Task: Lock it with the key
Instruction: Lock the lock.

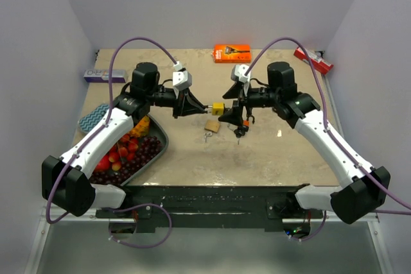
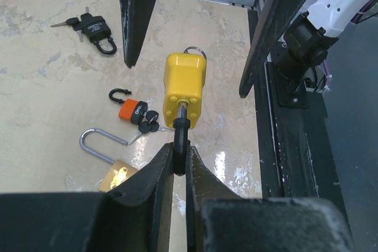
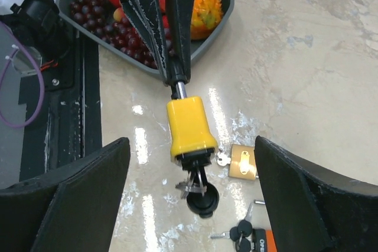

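1. Beige marbled tabletop point(image 1: 270, 152), white walls point(image 1: 212, 4) around.
2. Left gripper point(image 2: 179, 160) clenched on the dark shackle point(image 2: 180, 131) of the yellow block-shaped padlock point(image 2: 184, 90), held aloft over mid-table, between both arms.
3. Right gripper point(image 3: 192, 143) spread wide, flanking the lock's key end, grasping nothing.
4. Black-headed metal key point(image 3: 201, 200) seated in the keyway; likely step: taking hold of it. Next: pinch the head squarely, then twist.
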`<state>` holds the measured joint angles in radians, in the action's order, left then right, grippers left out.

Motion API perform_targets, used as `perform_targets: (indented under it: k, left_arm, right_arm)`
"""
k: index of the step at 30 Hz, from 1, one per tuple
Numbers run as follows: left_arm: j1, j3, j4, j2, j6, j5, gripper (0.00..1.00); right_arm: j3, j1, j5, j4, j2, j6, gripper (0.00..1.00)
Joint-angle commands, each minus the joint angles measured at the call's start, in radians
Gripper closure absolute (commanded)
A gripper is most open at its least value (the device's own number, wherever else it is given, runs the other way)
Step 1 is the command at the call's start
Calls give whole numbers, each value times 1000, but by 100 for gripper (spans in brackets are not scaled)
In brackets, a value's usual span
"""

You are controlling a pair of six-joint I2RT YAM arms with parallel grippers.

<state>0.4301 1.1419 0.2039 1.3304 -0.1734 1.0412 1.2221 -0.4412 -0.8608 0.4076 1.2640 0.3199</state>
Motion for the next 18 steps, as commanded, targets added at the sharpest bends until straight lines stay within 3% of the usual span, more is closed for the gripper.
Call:
perform_targets:
  k: [1,9,13,14,16,18]
  left_arm:
    - [9,51,-75,-14,32,57,100]
    - [9,50,-89,-19,41,65,100]
    - [9,48,-86,-23,37,60,100]
    - [9,48,-87,-23,35,59,100]
    - [7,45,-90,-23,31,56,100]
    - [9,41,-98,-23,34,49,100]
  right_arm:
    - [39,-45,-17,20,21,85,13]
    - [27,-88,31,16,60,133,39]
    - [36,-88,29,43,64,165,59]
    - [34,-90,23,45,63,165,68]
    - [34,-88,19,51,64,163,75]
    - [37,-88,14,63,69,165,90]
